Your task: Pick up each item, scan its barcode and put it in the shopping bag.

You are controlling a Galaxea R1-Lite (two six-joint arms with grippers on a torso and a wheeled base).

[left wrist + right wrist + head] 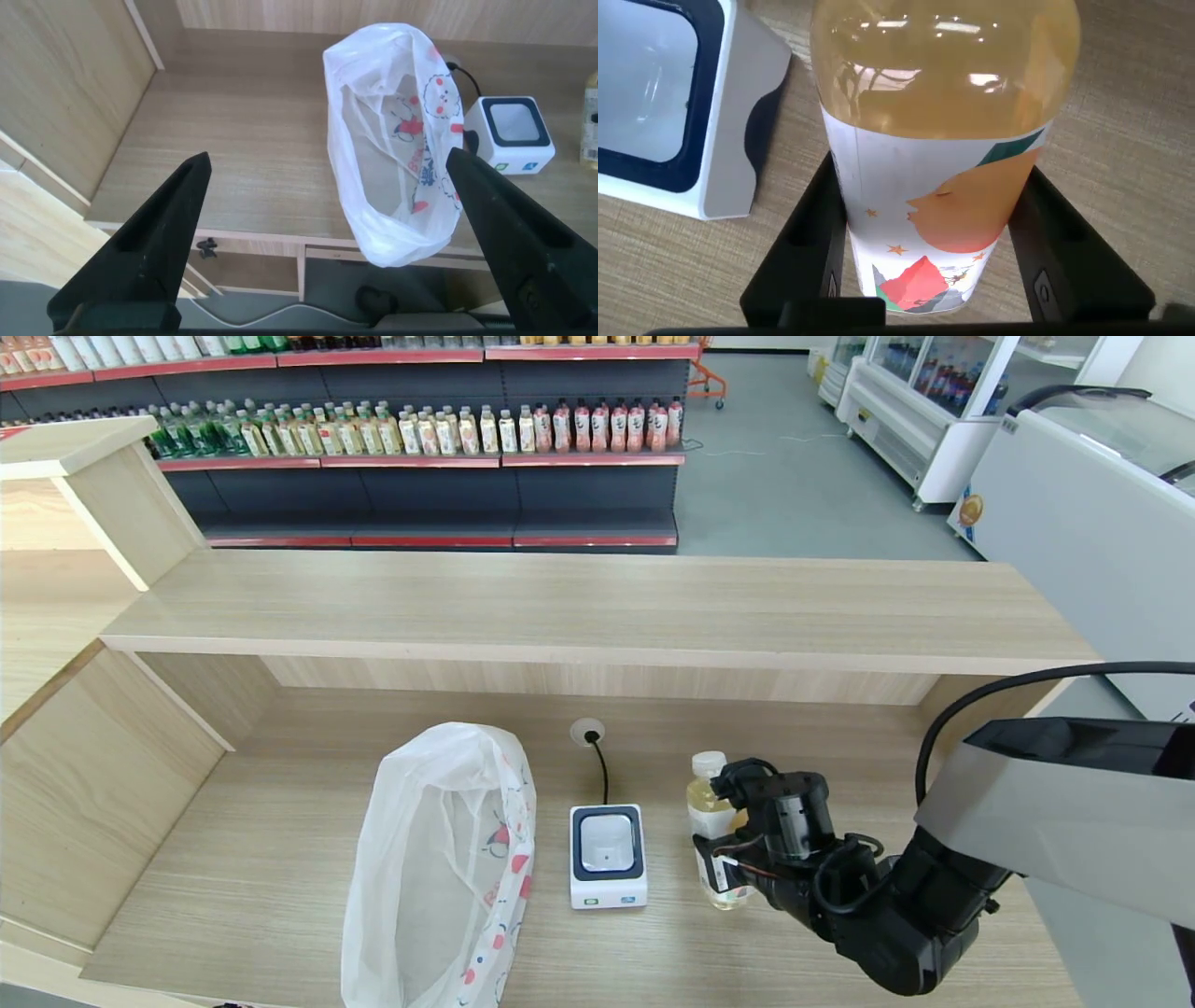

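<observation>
A clear bottle (711,803) of yellow drink with a white cap and a picture label stands upright on the wooden counter (280,859), just right of the scanner (608,854). My right gripper (721,859) is shut on the bottle (943,140) low on its label, one finger (817,252) on each side. The white scanner (663,103) has a dark-framed window and faces up. A white shopping bag (448,859) with red prints stands open left of the scanner. My left gripper (327,161) hangs open above the counter's near edge, short of the bag (392,140).
A raised wooden ledge (597,607) runs along the back of the counter, with side walls at left and right. The scanner's black cable (600,770) goes to a grommet at the back. Bare counter lies left of the bag.
</observation>
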